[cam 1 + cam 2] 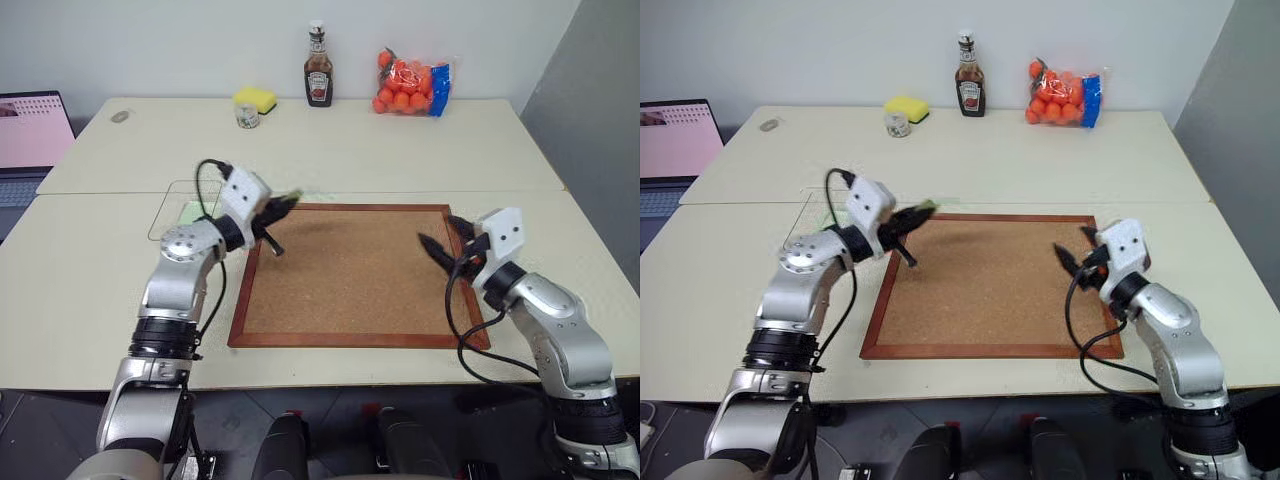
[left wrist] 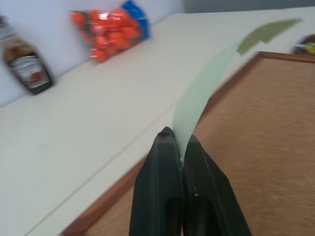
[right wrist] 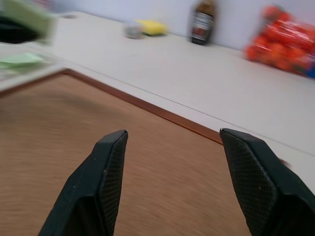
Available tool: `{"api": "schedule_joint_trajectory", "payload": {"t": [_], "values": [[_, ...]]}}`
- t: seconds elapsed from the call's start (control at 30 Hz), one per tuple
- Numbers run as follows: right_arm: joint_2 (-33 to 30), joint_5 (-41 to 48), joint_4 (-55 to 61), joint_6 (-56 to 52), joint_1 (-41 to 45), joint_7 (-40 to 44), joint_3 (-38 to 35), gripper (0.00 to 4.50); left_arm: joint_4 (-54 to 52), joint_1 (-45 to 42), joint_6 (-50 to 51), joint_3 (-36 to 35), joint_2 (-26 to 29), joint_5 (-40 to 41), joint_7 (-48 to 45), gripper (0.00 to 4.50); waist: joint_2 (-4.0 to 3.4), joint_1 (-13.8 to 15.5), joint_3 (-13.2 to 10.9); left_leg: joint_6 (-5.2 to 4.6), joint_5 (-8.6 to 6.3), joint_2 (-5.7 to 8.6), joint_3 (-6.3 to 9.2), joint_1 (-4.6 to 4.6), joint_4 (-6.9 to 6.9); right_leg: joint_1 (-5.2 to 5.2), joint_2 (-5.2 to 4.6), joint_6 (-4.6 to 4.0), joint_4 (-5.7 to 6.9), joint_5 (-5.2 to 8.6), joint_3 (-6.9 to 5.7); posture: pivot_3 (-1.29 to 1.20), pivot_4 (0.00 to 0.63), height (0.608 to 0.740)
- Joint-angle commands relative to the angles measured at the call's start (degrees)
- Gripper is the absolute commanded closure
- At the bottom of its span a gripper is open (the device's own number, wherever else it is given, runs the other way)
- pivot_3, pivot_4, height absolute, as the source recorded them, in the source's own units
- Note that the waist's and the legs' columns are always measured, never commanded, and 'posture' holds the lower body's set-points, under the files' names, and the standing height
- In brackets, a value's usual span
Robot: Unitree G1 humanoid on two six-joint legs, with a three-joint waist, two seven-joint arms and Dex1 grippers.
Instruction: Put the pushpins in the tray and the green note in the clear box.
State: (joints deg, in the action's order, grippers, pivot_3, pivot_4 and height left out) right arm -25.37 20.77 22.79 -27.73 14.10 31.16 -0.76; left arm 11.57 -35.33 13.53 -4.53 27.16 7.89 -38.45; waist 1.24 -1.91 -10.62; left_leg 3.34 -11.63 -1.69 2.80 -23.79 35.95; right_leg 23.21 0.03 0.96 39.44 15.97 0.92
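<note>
Poking from the pinched left gripper (image 2: 181,156): seemingly the green note (image 2: 202,96).

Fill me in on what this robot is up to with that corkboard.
The left gripper is shut on the green note, holding the pale slip over the corkboard's far-left corner. The clear box sits on the table just beyond that arm, with another green slip already inside. The right gripper hangs open and empty above the board's right side. A sauce bottle and a bag of oranges stand at the back.
</note>
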Motion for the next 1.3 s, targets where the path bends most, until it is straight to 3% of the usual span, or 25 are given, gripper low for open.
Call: {"api": "schedule_joint_trajectory", "payload": {"t": [0.03, 0.23, 0.4, 0.7, 1.07, 1.3], "values": [[-0.4, 4.6, 5.0, -4.1, 5.8, 4.4, 3.8, 1.34, -7.6, 1.5, 9.0, -7.5, 0.8, 0.0, 11.4, 4.50, 0.00, -0.1, 0.0, 0.00, 0.00, -0.02, 0.01, 0.01, 0.00, 0.00, 0.00, 0.00, 0.01, 0.00, 0.00, 0.00, 0.150, 0.740], [2.7, 6.0, -0.3, -6.2, 16.0, 7.5, 8.7, 1.34, -14.2, 7.4, 20.5, -12.2, 0.9, -2.0, 22.1, 4.50, 0.01, 0.1, 0.0, 0.01, 0.00, -0.01, 0.06, 0.01, 0.00, -0.01, -0.02, -0.02, 0.00, -0.01, -0.01, 0.00, 0.150, 0.740], [5.0, 5.5, -5.8, -5.3, 21.5, 10.9, 11.6, 1.34, -13.6, 7.9, 24.3, -13.9, 1.3, -2.6, 26.7, 4.50, 0.09, 0.4, 0.0, 0.01, 0.00, 0.02, 0.13, -0.05, 0.03, -0.01, -0.08, -0.10, -0.02, -0.06, -0.03, 0.00, 0.150, 0.740], [6.1, 1.7, -9.4, -2.5, 23.6, 12.6, 14.9, 1.34, -9.6, 3.8, 27.9, -15.2, -0.2, -0.5, 30.0, 4.50, 0.11, 0.3, 0.0, 0.01, 0.00, 0.04, 0.12, -0.05, 0.01, -0.01, -0.12, -0.27, -0.02, -0.16, -0.07, 0.00, 0.150, 0.740], [5.7, 0.3, -8.0, -3.0, 21.9, 12.1, 14.6, 1.26, -7.2, 1.3, 27.8, -16.8, -1.0, 1.1, 33.1, 2.45, 0.11, 0.3, 0.0, 0.02, 0.00, 0.03, 0.13, -0.05, 0.01, 0.00, -0.12, -0.29, 0.00, -0.17, -0.06, 0.00, 0.150, 0.740], [5.4, 0.1, -6.8, -3.1, 20.6, 11.1, 13.5, 1.26, -10.8, 2.1, 22.6, -17.3, -2.7, 3.1, 32.6, 1.09, 0.11, 0.3, 0.0, 0.02, 0.01, 0.03, 0.12, -0.05, 0.01, 0.00, -0.13, -0.29, 0.00, -0.17, -0.05, 0.00, 0.150, 0.740]]}}
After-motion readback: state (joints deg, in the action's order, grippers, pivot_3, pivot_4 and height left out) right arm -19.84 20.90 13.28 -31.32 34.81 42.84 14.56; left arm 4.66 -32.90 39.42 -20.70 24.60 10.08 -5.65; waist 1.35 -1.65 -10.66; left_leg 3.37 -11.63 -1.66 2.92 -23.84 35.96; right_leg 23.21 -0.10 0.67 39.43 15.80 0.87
